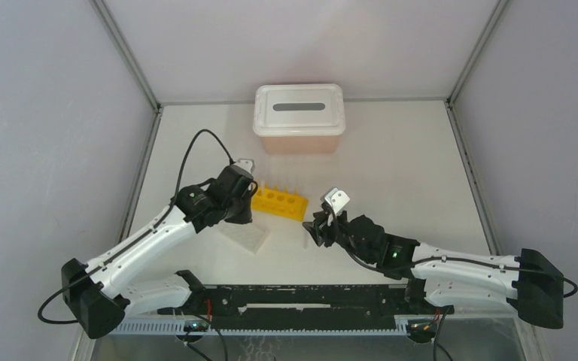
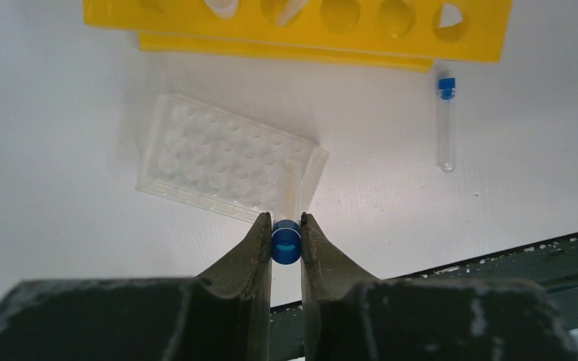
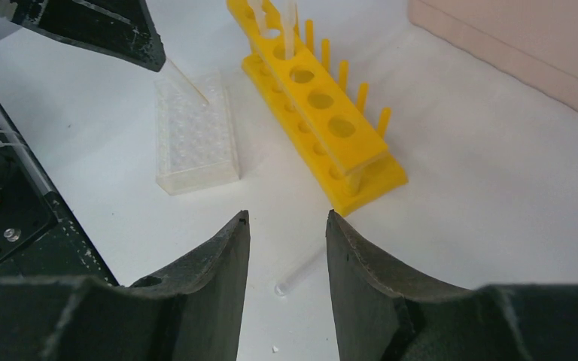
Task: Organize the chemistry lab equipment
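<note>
the right gripper, jaws wide, hangs directly over the thin clear plastic tube. the tube lies flat on the white table, on the near-edge side of the yellow holed tube rack, its long axis slanting across the gap. the left gripper pinches a small blue-capped clear vial above the clear gridded well plate.

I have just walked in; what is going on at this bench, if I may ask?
Two robot arms are sorting lab equipment. The left tool is shut on a blue-capped clear tube, holding it over the clear gridded well plate, near the yellow tube rack. The right tool is open, aimed at a second clear tube lying flat by the rack's end.
</note>
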Tool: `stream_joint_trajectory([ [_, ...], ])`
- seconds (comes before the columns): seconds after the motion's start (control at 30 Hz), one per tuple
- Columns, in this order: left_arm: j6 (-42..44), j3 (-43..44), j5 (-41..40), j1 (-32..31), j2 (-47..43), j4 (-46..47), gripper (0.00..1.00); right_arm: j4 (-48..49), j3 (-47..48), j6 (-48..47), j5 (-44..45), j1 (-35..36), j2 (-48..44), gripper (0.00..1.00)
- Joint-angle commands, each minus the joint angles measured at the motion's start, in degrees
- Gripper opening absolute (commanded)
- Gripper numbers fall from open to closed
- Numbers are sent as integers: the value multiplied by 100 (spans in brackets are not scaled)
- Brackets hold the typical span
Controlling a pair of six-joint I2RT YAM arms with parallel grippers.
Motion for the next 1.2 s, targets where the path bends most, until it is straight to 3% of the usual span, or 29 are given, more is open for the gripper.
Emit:
stream_joint_trajectory([
  [0.0,154,178,-341,25,85,-26,8,141,-6,265,-41,-93,62,49],
  [1.17,167,-532,-397,98,521,264,7,274,-182,398,-261,-354,121,49],
])
